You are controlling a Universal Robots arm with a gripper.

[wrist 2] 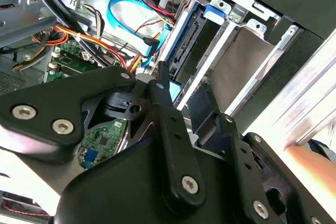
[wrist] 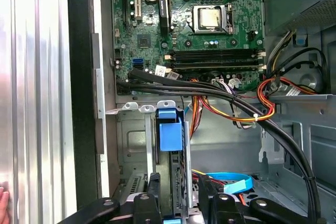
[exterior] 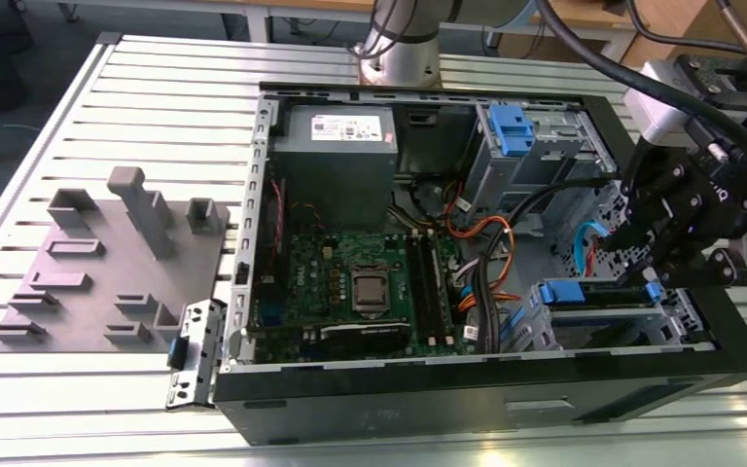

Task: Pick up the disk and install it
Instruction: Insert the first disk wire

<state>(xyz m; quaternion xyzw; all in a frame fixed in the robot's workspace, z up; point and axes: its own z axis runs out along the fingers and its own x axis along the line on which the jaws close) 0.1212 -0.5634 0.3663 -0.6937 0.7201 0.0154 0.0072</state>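
Starting at the exterior view's left, you have a grey plate (exterior: 88, 282) with blocky uprights on the ribbed metal table (exterior: 114, 88). Next comes a small bare metal bracket (exterior: 190, 355) with a blue clip, lying just beside the black computer case (exterior: 478, 409). Inside the open case you see the green circuit board (exterior: 335, 282), then a tangle of orange and black cables (exterior: 484, 243), and at the exterior view's right the sheet-metal drive cage (exterior: 607, 326). The disk (exterior: 587, 294) stands on edge in that cage, blue plastic rail uppermost, between the thin cage walls. Your gripper (exterior: 650, 277) hangs over its outer end. In the first wrist view the fingers (wrist: 153, 198) sit one on either side of the disk's outer end and look open around it. Treat the disk as stiff, dense for its size and easily hurt by a knock. Its bare metal faces are likely slick, so I'd judge the blue rails the better place to hold, since the plastic gives a little and offers grip. Mind the thin cage edges, which could snag a rail if the disk tilts.
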